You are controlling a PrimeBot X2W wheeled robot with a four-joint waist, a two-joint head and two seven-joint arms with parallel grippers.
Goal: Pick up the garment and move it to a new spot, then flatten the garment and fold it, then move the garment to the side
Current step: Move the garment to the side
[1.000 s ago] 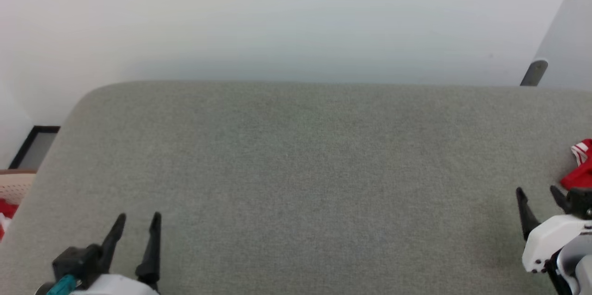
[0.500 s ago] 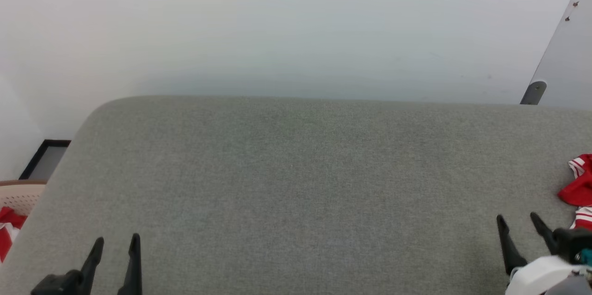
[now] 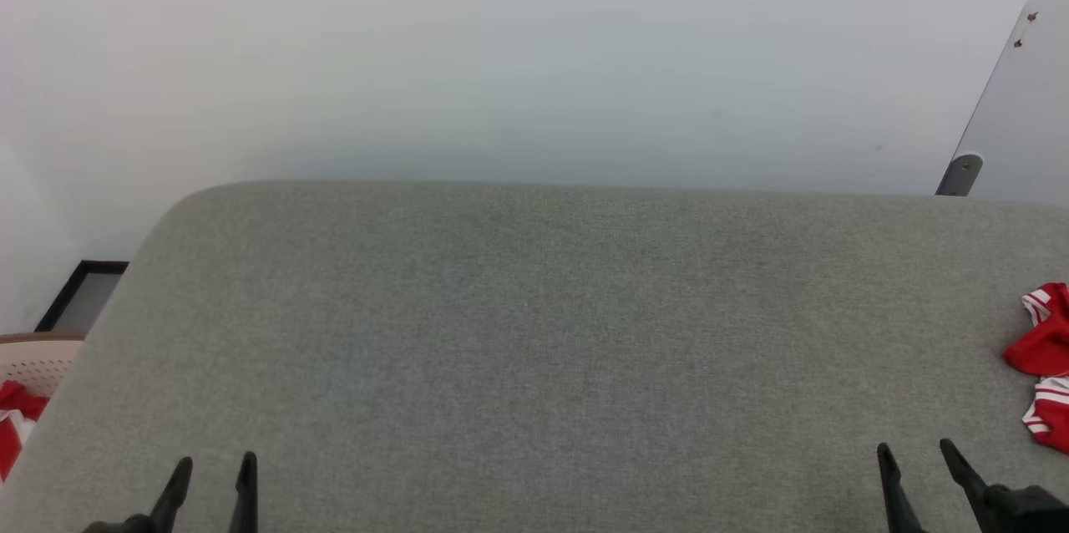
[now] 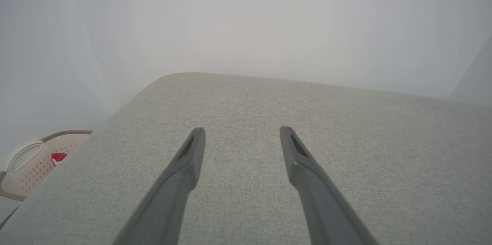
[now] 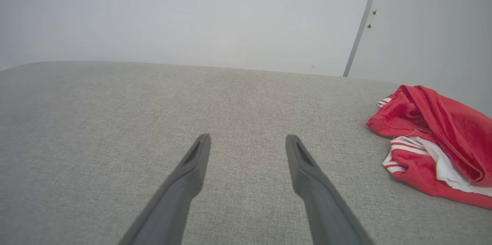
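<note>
Both jaws drawn back, spread wide, red-and-white cloth [image 3: 1041, 347] by right edge of cushion [image 3: 534, 332]

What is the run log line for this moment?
left gripper: open, empty | right gripper: open, empty | red-and-white cloth: crumpled on table, right edge, untouched

two hands — one left hand [image 3: 215, 466], one right hand [image 3: 913, 446] — with two dark fingers [image 4: 184, 172] apiece, four fingers in all. one grey fabric worktop [image 3: 534, 332]. two pieces of red-and-white cloth: one garment [image 5: 430, 122] and one basket cloth [image 4: 59, 157]. one pale basket [image 4: 34, 170]. one white wall [image 3: 501, 57]. one dark-framed panel [image 3: 79, 295]. one grey post [image 3: 959, 174]. two small screws [image 3: 1033, 17].
</note>
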